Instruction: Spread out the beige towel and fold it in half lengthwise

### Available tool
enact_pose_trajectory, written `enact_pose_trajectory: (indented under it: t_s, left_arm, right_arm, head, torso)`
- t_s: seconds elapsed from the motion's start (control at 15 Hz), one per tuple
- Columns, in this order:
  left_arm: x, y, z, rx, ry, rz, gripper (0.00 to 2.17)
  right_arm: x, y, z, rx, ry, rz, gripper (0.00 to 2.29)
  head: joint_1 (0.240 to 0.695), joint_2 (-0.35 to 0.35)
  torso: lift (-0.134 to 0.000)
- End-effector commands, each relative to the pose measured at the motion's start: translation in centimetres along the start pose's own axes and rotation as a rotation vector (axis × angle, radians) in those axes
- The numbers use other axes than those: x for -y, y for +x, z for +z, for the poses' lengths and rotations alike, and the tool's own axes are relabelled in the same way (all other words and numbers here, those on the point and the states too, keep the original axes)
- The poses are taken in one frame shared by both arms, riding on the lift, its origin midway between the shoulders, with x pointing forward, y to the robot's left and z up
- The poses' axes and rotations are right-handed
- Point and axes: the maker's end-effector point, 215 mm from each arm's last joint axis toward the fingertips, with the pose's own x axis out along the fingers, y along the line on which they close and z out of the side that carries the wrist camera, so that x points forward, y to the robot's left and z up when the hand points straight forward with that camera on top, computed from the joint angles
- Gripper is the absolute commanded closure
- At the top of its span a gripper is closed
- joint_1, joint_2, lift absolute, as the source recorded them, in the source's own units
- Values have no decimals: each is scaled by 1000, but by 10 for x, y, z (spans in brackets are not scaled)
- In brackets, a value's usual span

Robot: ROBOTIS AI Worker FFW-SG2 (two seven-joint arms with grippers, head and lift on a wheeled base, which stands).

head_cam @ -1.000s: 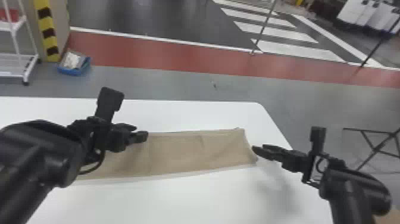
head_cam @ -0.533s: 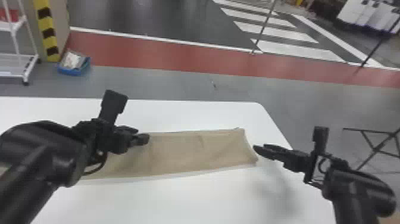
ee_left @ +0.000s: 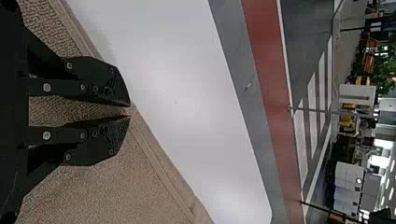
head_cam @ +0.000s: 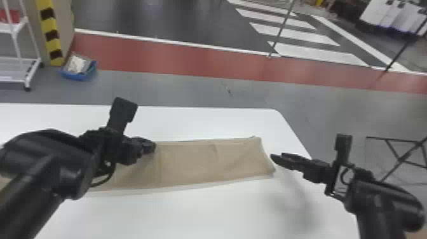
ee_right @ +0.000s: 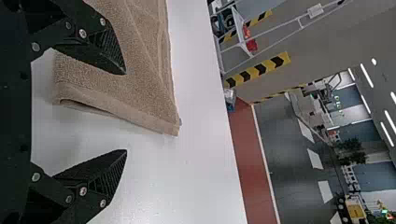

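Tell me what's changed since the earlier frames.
The left arm and right arm have shifted slightly rightward. The left pincer looks more closed at the towel's far edge; I can't tell whether it grips cloth. The right pincer is open just off the towel's right end. The towel lies as before.

Floor (head_cam: 178, 90): grey; red band (head_cam: 159, 57); white stripes (head_cam: 295, 33)
Table (head_cam: 206, 119): white, rounded corner
Rack (head_cam: 12, 70): white, wheeled
Bin (head_cam: 79, 76): blue, on floor
Ceiling lights (ee_right: 366, 75): lit
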Motion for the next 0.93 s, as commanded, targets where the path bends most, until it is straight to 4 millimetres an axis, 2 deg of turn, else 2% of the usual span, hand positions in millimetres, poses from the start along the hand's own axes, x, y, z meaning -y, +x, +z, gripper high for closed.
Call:
enact_pose_trajectory:
  t_s: [0.0, 0.07, 0.33, 0.4, 0.47, 0.87]
  left_arm:
    - [1, 0, -1, -4, 1, -2, 1170]
    - [0, 0, -1, -4, 1, 0, 1295]
    - [-5, -2, -2, 2, -19, 5, 1332]
    - [-4, -2, -4, 6, -20, 7, 839]
    - [-3, -3, -2, 11, -15, 3, 650]
    - [1, -1, -1, 9, -3, -2, 653]
  right_arm:
    - [-1, -1, 4, 6, 0, 2, 340]
    - [-3, -1, 6, 12, 5, 7, 340]
    - [-8, -2, 7, 10, 13, 15, 340]
    - [-8, -2, 6, 9, 16, 15, 340]
    - [-8, -2, 6, 9, 16, 15, 340]
    - [-5, -6, 4, 14, 24, 10, 340]
  head:
    - [695, -350]
    - [695, -350]
    - [695, -350]
    - [695, -350]
    - [695, -350]
    - [695, -350]
  torso:
    - [-124]
    - [-124]
    - [-124]
    - [-124]
    - [-124]
    - [-124]
